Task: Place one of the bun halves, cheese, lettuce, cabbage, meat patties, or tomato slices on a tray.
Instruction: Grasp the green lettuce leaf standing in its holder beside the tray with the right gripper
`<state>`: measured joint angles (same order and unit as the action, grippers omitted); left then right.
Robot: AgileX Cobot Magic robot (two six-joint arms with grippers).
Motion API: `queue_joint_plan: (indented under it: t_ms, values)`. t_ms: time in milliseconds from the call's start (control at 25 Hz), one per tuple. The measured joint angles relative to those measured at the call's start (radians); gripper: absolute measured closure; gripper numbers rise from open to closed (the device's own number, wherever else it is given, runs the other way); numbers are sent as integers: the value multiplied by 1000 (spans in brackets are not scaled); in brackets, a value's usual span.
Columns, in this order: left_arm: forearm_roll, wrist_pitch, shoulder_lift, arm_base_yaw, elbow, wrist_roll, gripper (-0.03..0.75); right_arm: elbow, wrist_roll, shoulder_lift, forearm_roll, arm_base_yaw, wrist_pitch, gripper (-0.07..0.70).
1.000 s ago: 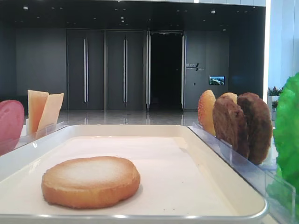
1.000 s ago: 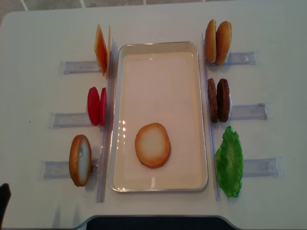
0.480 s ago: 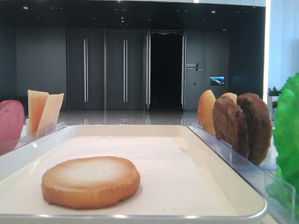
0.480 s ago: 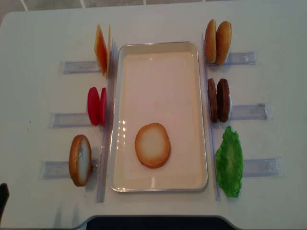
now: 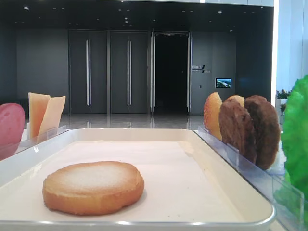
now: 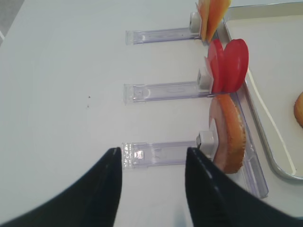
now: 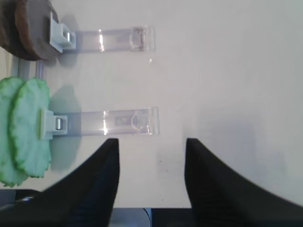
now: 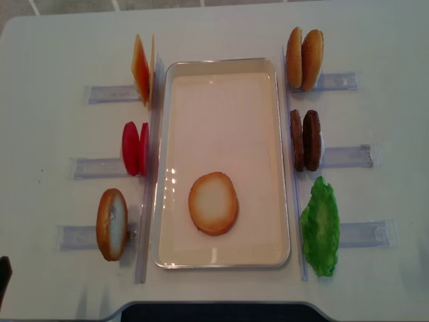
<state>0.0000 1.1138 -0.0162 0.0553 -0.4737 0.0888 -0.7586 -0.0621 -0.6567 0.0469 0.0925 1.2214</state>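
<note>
A bun half lies flat in the white tray, also low in the front view. Another bun half stands in the near left holder, with tomato slices and cheese behind it. Right of the tray stand meat patties and ruffled green lettuce; I see no separate cabbage. My left gripper is open over bare table, left of the upright bun. My right gripper is open over bare table, right of the lettuce holder.
Clear plastic holders stick out from both long sides of the tray. Two more bun halves stand at the far right. The table's near edge runs just below the tray.
The dark tip of my left arm at the lower left corner of the overhead view has slipped further toward the edge. The food has not moved.
</note>
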Motion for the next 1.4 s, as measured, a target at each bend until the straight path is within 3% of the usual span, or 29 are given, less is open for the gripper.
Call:
queue_joint_plan:
  t_ms: [360,520,640,840,1040,1400]
  values:
    - [0,0,0,0,0,0,378,-3,22,-181,15,0,0,286]
    - [0,0,0,0,0,0,379,-4,146,-183,147,21,1,261]
    - [0,0,0,0,0,0,379,-5,172,-183,241,101,1,226]
    - [0,0,0,0,0,0,391,-5,51,-183,251,299,1,214]
    - [0,0,0,0,0,0,418,-5,-114,-190,151,447,-39,213]
    - [0,0,0,0,0,0,423,-5,-208,-321,112,470,-124,213]
